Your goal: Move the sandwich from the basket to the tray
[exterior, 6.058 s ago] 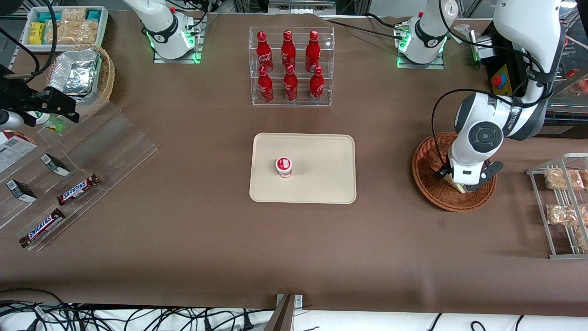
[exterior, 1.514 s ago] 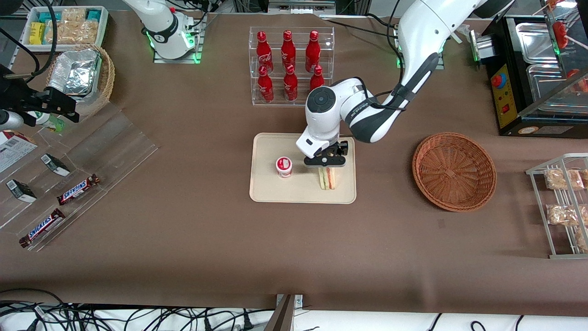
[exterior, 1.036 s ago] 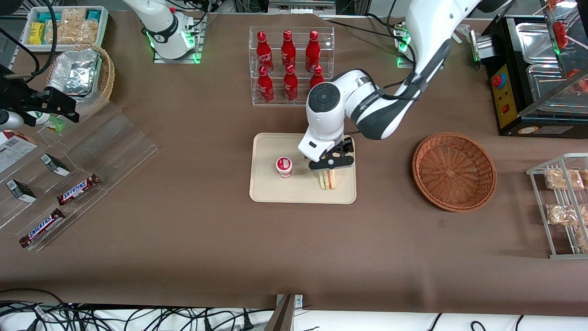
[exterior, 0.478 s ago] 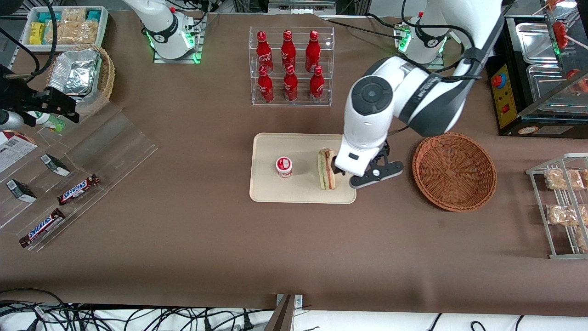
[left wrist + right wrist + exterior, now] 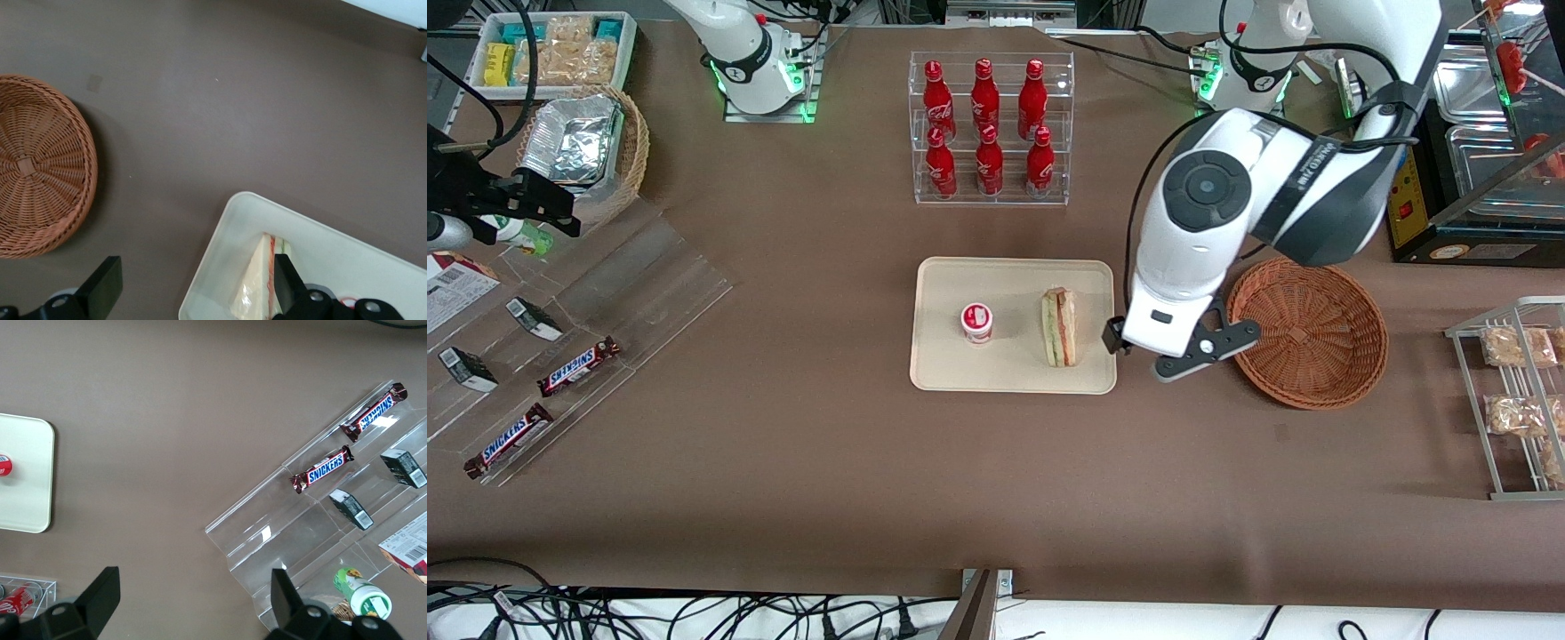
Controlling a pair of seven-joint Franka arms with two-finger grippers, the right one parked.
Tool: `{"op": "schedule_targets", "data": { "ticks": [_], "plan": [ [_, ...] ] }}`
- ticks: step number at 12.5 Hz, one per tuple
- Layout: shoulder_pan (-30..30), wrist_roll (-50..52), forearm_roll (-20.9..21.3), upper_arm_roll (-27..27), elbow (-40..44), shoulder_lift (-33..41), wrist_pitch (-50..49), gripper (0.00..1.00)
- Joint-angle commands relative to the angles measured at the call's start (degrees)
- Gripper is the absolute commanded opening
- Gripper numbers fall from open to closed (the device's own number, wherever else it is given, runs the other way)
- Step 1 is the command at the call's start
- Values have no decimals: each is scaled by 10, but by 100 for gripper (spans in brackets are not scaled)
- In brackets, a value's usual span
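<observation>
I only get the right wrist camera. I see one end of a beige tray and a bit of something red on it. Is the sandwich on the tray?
Observer: Yes. The small wedge-shaped sandwich in clear wrap lies on the flat cream-beige rectangular tray, beside a small red-lidded cup.
Operator: Is the robot holding it?
Observer: No. The left arm's gripper is open and holds nothing. It hangs over the brown table between the tray and the basket.
Operator: Is anything in the basket?
Observer: No. The round reddish-brown wicker basket has nothing in it.
</observation>
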State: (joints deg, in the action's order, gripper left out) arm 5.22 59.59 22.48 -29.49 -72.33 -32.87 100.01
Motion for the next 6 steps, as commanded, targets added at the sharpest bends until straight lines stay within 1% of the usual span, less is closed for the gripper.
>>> {"op": "schedule_targets", "data": {
  "ticks": [1, 2, 4, 6],
  "plan": [
    [-26, -68, -9, 0, 6, 23, -17, 100],
    [-23, -102, -16, 14, 7, 27, -27, 100],
    [-21, -163, -59, 63, 16, 32, -45, 100],
    [-25, -220, -88, 84, 49, 35, -53, 100]
  ]
}}
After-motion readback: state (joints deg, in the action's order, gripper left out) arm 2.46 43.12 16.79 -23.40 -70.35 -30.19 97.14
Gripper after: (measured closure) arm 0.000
